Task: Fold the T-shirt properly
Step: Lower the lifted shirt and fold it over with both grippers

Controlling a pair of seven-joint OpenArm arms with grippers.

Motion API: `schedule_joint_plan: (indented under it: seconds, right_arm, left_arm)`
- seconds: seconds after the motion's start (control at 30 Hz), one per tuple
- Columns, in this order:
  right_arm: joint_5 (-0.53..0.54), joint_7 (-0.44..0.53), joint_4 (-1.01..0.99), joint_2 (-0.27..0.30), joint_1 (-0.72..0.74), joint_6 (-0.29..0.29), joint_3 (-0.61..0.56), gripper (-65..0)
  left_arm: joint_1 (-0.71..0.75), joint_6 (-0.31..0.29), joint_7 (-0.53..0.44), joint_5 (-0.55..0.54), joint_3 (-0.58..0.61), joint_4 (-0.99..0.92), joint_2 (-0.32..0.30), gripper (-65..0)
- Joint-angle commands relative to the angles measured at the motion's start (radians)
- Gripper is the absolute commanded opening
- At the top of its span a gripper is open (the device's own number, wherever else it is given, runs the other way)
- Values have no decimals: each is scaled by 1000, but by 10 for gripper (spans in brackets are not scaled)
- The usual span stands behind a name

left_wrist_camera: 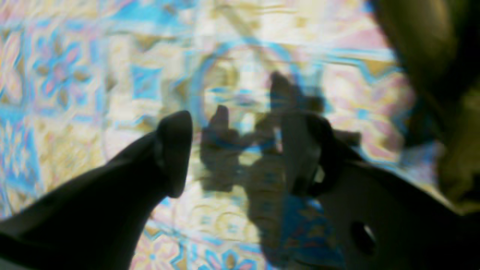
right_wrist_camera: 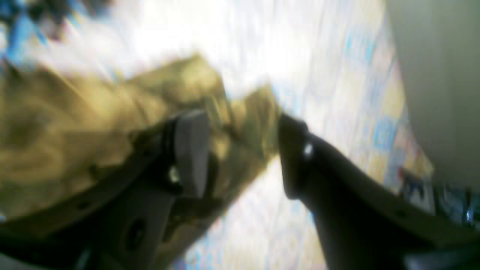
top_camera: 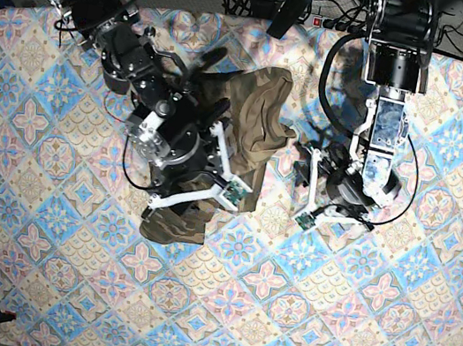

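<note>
From the base view I see the shirt [top_camera: 246, 117] lying bunched on the cloth [top_camera: 363, 340], just above and left of centre, running as a rumpled band from about 12 o'clock of the table's middle down toward 8 o'clock, where a darker end [top_camera: 173, 225] lies flat. My right gripper [top_camera: 215, 166] sits over the shirt's middle, its arm reaching in from 10 o'clock. In the right wrist view the gripper [right_wrist_camera: 240, 150] has its fingers spread, with a fold of the shirt [right_wrist_camera: 93, 131] below them; the dark finger [right_wrist_camera: 191, 150] at 9 o'clock shows over the fabric, and the dark finger [right_wrist_camera: 294, 157] at 3 o'clock shows over the fold's edge. The picture is blurred, so I cannot tell how firmly, if at all, either one touches.

My left gripper [top_camera: 311, 191] is just beside the shirt's 3 o'clock edge, over bare cloth. In the left wrist view its fingers [left_wrist_camera: 174, 150] stand spread wide with only cloth [left_wrist_camera: 75, 75] and their shadow between them; the shirt [left_wrist_camera: 431, 56] shows at 2 o'clock, apart from the gripper [left_wrist_camera: 236, 150].
</note>
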Motion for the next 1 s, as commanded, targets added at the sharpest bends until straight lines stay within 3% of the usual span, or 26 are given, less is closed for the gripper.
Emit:
schedule_joint_plan:
  seconds: [0.0, 0.13, 0.27, 0.43, 0.5, 0.57, 0.6, 0.67, 0.8, 0.97]
  right_arm:
    - [-4, 21, 19, 14, 9, -3, 14, -359]
    - [-2, 21, 9, 65, -31, 37, 14, -359]
    - [-2, 32, -70, 65, -63, 106, 17, -372]
    - [-2, 60, -193, 62, -62, 106, 13, -506]
    - [-2, 92, -215, 62, -62, 106, 16, -571]
    - [-2, 95, -239, 62, -62, 106, 17, -621]
    - [-2, 95, -253, 62, -62, 106, 17, -635]
    - [-2, 95, -273, 62, -62, 106, 14, -637]
    - [-2, 95, -310, 62, -63, 106, 10, -635]
    - [-2, 93, -314, 62, -77, 106, 10, -635]
  left_arm:
    - [-4, -2, -9, -9, 26, 47, -18, -276]
    - [38, -2, -3, -7, 77, 131, -32, -276]
    - [71, -2, -3, -7, 79, 239, -37, -276]
    - [116, -2, -3, -9, 166, 366, -69, -283]
    - [120, -2, -3, -9, 260, 374, -90, -340]
    - [120, -2, -3, -7, 303, 374, -97, -452]
    - [122, -2, -2, -7, 304, 372, -90, -517]
    - [133, -2, -2, -6, 306, 369, -90, -585]
    - [122, -2, -6, -6, 327, 309, -93, -571]
    - [13, -2, -31, -16, 413, 65, -86, -572]
